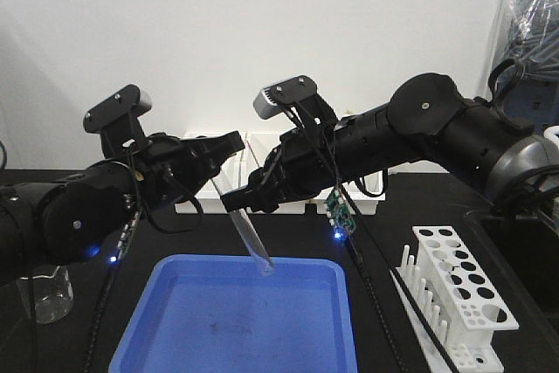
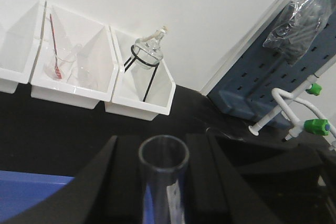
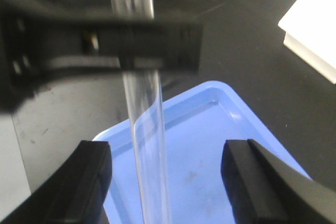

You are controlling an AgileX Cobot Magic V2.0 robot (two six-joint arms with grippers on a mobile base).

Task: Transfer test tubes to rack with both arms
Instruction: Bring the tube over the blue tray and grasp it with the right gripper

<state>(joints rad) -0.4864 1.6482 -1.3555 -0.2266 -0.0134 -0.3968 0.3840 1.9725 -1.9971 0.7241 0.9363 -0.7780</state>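
Note:
One clear test tube [image 1: 253, 246] hangs tilted over the blue tray [image 1: 218, 325], its rounded end lowest. My left gripper [image 1: 225, 153] is shut on its upper part. In the left wrist view the tube's open mouth [image 2: 164, 153] sits pinched between the black fingers [image 2: 126, 182] of the left gripper [image 2: 164, 182]. My right gripper [image 1: 238, 201] is open around the tube further down. Its fingers [image 3: 89, 182] stand wide apart on either side of the tube [image 3: 149, 150], apart from the glass. The white rack [image 1: 454, 290] stands at the right, its holes empty.
A glass beaker [image 1: 48, 294] stands at the left by the tray. White bins [image 2: 73, 61] line the back wall, holding a red rod [image 2: 54, 51] and a round flask [image 2: 148, 51] on a wire stand. A blue pegboard unit [image 2: 273, 77] is at the far right.

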